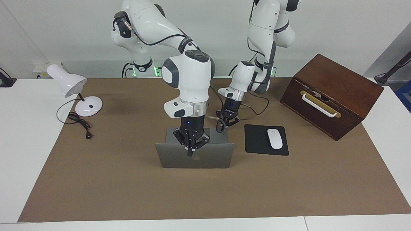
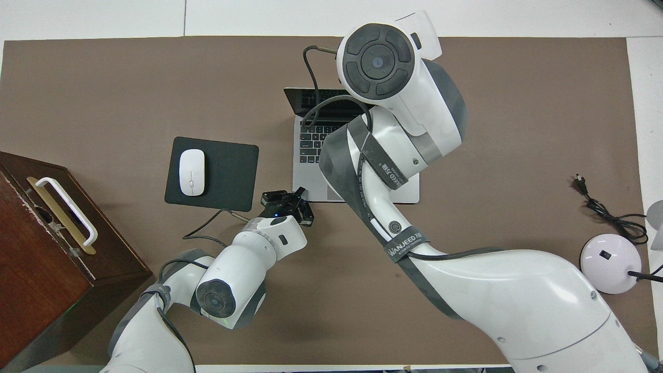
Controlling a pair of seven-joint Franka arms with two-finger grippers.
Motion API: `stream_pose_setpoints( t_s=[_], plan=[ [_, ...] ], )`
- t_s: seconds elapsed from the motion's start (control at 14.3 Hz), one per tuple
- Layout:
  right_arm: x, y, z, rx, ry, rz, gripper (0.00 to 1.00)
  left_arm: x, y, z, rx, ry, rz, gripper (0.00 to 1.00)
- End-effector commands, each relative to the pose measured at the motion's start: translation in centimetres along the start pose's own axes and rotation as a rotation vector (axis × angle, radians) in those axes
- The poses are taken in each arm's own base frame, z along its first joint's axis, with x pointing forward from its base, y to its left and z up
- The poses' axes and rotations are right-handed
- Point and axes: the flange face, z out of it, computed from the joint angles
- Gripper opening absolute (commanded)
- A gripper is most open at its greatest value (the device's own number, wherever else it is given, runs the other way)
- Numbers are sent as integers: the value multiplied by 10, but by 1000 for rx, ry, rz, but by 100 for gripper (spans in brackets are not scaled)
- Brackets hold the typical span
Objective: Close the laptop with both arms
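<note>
The silver-grey laptop [image 1: 212, 157] stands open in the middle of the brown mat, its lid upright with the apple logo turned away from the robots. Its dark keyboard [image 2: 311, 140] shows in the overhead view. My right gripper [image 1: 190, 153] points straight down with its fingers drawn together, the tip at the middle of the lid's top edge. In the overhead view it is hidden under its own arm. My left gripper [image 1: 227, 123] [image 2: 286, 198] is shut and empty, low at the laptop base's corner nearest the robots, toward the left arm's end.
A black mouse pad [image 1: 257, 141] with a white mouse [image 1: 275, 138] lies beside the laptop toward the left arm's end. A brown wooden box [image 1: 334, 86] with a white handle stands at that end. A white desk lamp [image 1: 69, 84] and its cord [image 1: 78, 123] are at the right arm's end.
</note>
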Motion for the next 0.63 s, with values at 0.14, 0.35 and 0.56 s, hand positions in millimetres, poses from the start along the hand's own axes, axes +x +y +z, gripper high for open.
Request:
stream_pose_setpoints(
  t_s=[0.14, 0.35, 0.56],
  plan=[
    [0, -7, 12, -3, 24, 42, 0, -11, -10, 17, 22, -18, 53, 0],
    [-3, -9, 21, 6, 27, 45, 0, -14, -11, 19, 24, -26, 62, 0],
    [-7, -12, 35, 8, 25, 52, 0, -16, -12, 20, 25, -29, 64, 0]
  ],
)
